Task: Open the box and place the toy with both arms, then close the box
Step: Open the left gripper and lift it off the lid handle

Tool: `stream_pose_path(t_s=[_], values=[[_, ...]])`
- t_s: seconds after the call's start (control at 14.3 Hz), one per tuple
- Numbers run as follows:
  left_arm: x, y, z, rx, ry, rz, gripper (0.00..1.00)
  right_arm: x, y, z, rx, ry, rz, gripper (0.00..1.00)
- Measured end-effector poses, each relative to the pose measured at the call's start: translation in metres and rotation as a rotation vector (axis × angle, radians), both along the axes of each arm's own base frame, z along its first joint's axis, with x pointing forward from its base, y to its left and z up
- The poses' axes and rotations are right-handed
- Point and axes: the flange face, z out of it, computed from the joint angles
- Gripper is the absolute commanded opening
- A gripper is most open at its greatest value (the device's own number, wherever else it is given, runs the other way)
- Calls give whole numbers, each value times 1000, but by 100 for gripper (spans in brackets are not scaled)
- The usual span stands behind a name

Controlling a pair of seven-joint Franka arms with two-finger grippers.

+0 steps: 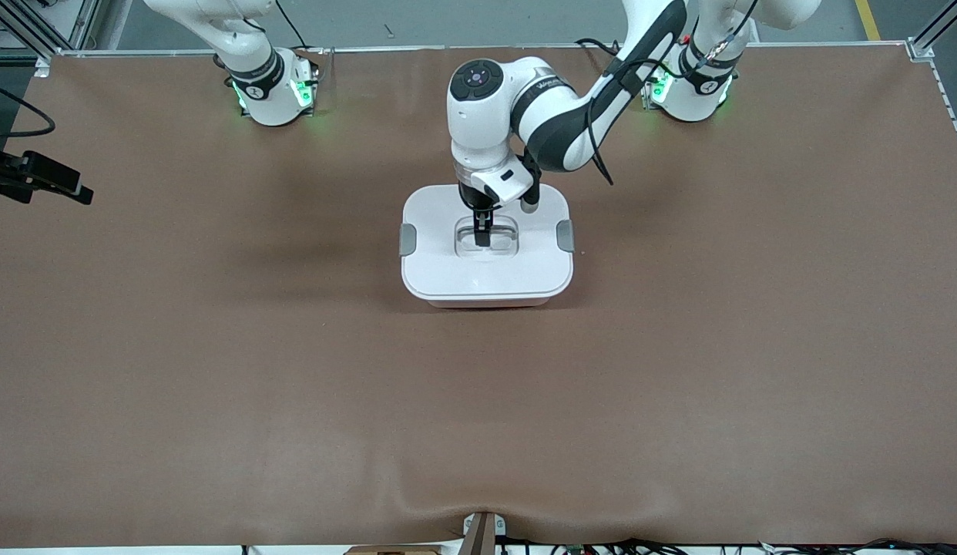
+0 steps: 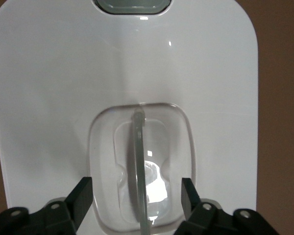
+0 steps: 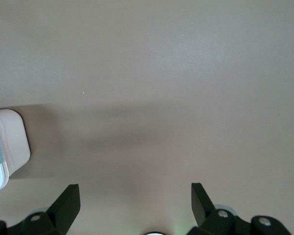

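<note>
The box [image 1: 448,270] stands shut in the middle of the table, its white lid [image 2: 63,73] on and a grey clip [image 1: 407,239] at each end. My left gripper [image 1: 484,231] is just above the lid's recessed centre handle [image 2: 138,166]. It is open, with one finger on each side of the clear handle bar and not touching it [image 2: 136,188]. My right gripper [image 3: 135,193] is open over bare table with nothing between its fingers. A corner of the pink box [image 3: 12,142] shows at the edge of its view. The toy is out of view.
Brown table cover [image 1: 216,370] lies all round the box. My right gripper juts in at the right arm's end of the table. The two arm bases [image 1: 270,89] [image 1: 690,89] stand along the table's edge farthest from the front camera.
</note>
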Motion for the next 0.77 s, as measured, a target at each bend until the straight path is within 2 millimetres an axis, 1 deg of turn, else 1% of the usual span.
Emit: stream_pose_path(t_s=[0.28, 0.56, 0.7, 0.77], values=[[3, -3, 34, -6, 15, 27, 100, 0, 0, 0, 0, 1, 0, 100], [4, 1, 62, -3, 28, 26, 100, 0, 1, 0, 0, 1, 2, 100], [7, 9, 75, -4, 51, 2, 100, 0, 5, 0, 1, 3, 9, 100], [13, 18, 85, -6, 61, -12, 100, 0, 8, 0, 1, 4, 15, 100]])
